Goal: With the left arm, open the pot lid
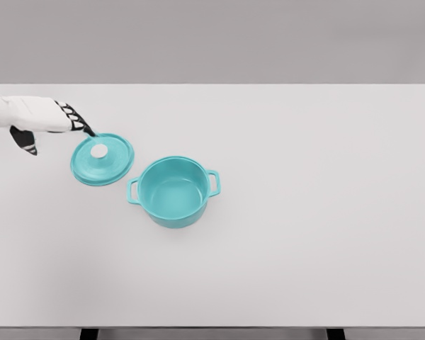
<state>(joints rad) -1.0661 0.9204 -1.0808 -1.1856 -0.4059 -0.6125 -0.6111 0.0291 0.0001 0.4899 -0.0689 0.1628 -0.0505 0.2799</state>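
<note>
Since the lid (102, 159) already lies flat on the table (304, 212), just left of the open pot (173, 191), the job looks done. The left hand (46, 117) hangs by its far edge, fingers loose, holding nothing. That lid looks hard, smooth and slippery; its white knob (99, 150) is the best place to grab.

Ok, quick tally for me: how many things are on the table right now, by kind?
Pots: 1, the teal pot, open and empty
Lids: 1, the teal lid, lying on the table left of the pot
Total: 2
The left hand is by the lid's upper edge.
</note>
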